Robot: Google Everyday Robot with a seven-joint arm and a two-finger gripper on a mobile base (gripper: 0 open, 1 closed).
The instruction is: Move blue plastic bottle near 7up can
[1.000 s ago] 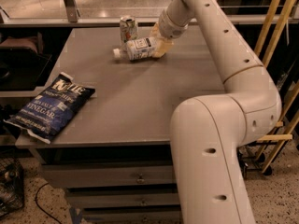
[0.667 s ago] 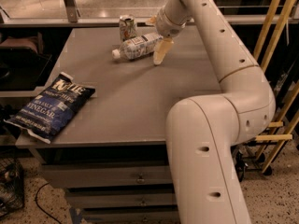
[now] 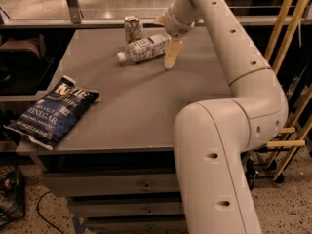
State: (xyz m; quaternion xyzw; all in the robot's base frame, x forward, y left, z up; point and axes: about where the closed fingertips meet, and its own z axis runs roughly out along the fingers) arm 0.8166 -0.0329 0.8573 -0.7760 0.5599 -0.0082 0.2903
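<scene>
The blue plastic bottle (image 3: 143, 48) lies on its side at the back of the grey table (image 3: 131, 106), white cap pointing left. The 7up can (image 3: 132, 29) stands upright just behind it, close to its cap end, a small gap apart. My gripper (image 3: 164, 43) reaches down from the arm at the bottle's base end. It is open, with one tan finger (image 3: 171, 54) in front of the bottle and the other just showing behind it. The bottle rests on the table between them.
A dark blue chip bag (image 3: 52, 111) lies at the table's front left corner. A railing post (image 3: 73, 4) stands behind the table. Wooden poles (image 3: 287, 28) lean at the right. My arm's large white link (image 3: 219, 145) hangs over the front right edge.
The bottle stays on the table by the can. My wrist and front finger have shifted slightly; the fingers stand apart around the bottle's base.
</scene>
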